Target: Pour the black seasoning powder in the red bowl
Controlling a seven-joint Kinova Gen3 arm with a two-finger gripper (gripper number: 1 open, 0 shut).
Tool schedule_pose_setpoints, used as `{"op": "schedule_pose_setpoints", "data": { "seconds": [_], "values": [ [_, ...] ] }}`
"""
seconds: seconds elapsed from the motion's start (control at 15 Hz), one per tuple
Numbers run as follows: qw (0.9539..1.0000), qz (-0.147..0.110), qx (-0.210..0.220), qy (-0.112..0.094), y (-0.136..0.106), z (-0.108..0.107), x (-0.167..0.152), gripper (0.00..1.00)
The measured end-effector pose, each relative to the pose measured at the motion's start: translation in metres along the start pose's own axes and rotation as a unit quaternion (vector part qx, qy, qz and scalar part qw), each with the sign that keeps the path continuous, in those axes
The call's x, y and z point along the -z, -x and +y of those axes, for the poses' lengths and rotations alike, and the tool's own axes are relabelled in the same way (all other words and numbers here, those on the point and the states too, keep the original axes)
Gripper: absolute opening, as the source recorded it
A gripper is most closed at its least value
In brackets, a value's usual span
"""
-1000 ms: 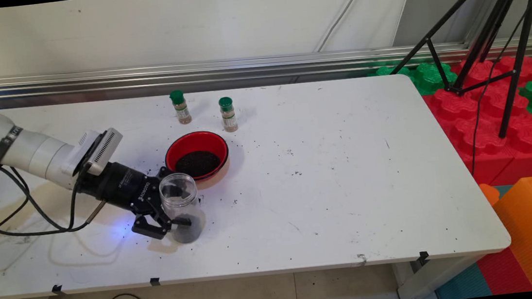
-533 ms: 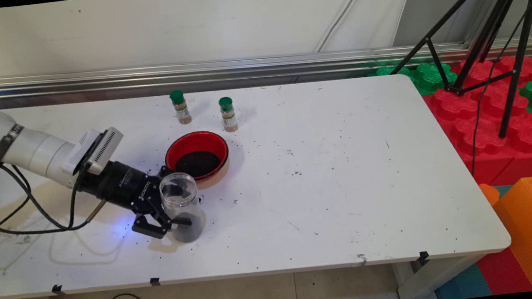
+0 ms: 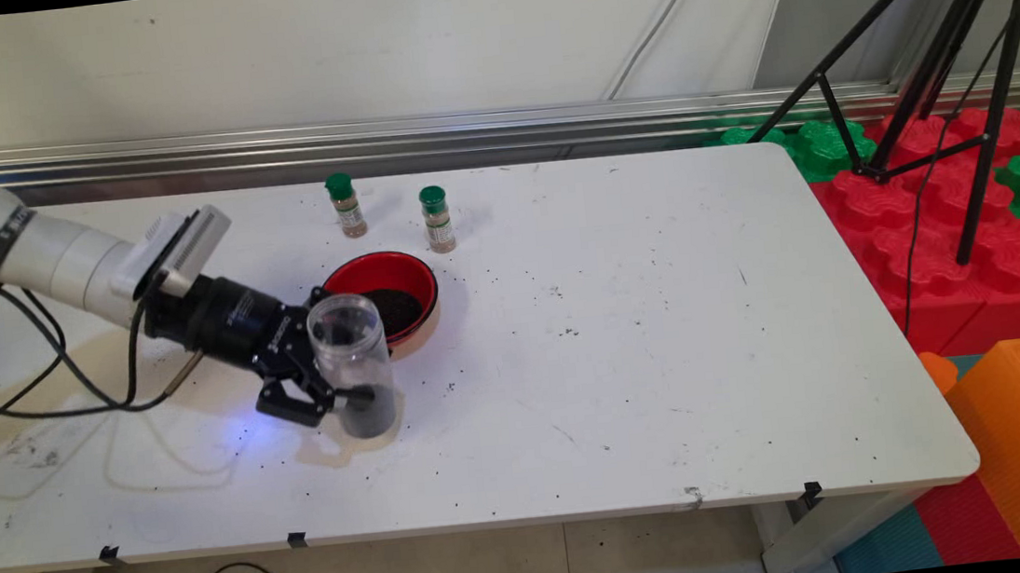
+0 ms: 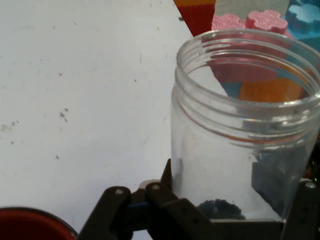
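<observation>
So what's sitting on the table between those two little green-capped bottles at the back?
Nothing. In the main view the white table is bare between the left bottle and the right bottle; the red bowl sits nearer the camera.

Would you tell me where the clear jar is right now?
In the main view the clear jar sits left of centre, clamped in the gripper, just in front of the red bowl.

Clear jar [image 3: 353, 362] with dark grains — red bowl [image 3: 387, 291], green-capped bottles [image 3: 437, 219].
</observation>
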Motion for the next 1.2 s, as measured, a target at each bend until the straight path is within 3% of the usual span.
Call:
{"op": "schedule_pose_setpoints", "data": {
  "seconds": [0.73, 1.2],
  "values": [
    [0.9986, 0.042, 0.006, -0.033, -0.051, -0.042, 0.017, 0.00],
    [0.9966, 0.047, 0.002, -0.067, -0.063, -0.074, 0.024, 0.00]
  ]
}}
